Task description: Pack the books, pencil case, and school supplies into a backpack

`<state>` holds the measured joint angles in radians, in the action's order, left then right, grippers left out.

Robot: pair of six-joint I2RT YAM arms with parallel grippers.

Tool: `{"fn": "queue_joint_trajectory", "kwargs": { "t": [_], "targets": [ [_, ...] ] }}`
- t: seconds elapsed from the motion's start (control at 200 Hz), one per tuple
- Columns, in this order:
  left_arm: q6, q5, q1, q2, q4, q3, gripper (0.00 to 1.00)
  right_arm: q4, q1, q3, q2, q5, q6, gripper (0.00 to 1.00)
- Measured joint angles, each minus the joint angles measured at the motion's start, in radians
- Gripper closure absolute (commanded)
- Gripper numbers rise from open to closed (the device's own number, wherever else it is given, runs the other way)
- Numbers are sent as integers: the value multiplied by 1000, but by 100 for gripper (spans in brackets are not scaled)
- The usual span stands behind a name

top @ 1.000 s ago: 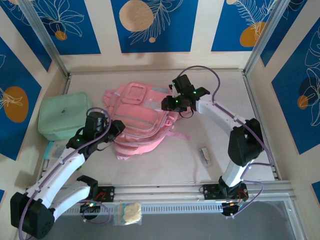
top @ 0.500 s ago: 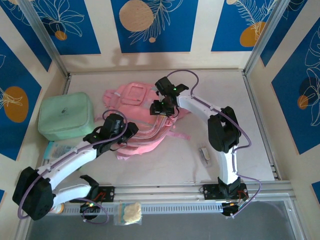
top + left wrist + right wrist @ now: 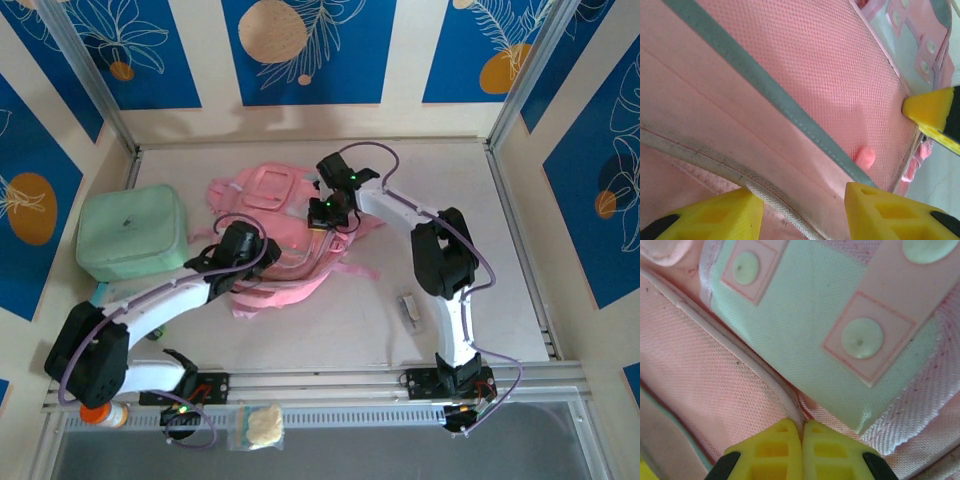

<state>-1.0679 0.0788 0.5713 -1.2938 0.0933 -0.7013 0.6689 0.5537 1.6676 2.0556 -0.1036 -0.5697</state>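
Lying flat mid-table in the top view, the pink backpack (image 3: 268, 192) has both arms over it. Its contents are hidden (so are those of the mint-green case (image 3: 130, 232) beside it), and the small grey-white supply item (image 3: 410, 308) sits on the table well apart to the right. In the left wrist view, the left gripper (image 3: 802, 215) stands partly open over pink mesh. In the right wrist view, the right gripper (image 3: 802, 452) has its fingers pressed together at a piped seam, perhaps pinching it.

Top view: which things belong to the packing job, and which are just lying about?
Job: pink backpack; small pale oblong supply item; pale-teal pouch, partly covered.
Lying about: mint-green zip case; clear packet at the near edge; orange-topped item at the near-left corner.
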Motion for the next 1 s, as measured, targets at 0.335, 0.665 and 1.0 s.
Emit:
{"fn": "queue_joint_trajectory", "kwargs": {
  "t": [0.335,0.665,1.0],
  "targets": [
    [129,-74,-98,-140,-51,-183,50,-180,-80,-238,-190,-90,-168,100],
    [296,-70,-114,-40,84,-245,30,-287,-28,-366,-278,-20,-436,100],
    [224,151,250,3,244,-210,22,-309,6,-370,-298,60,-545,100]
  ]
}}
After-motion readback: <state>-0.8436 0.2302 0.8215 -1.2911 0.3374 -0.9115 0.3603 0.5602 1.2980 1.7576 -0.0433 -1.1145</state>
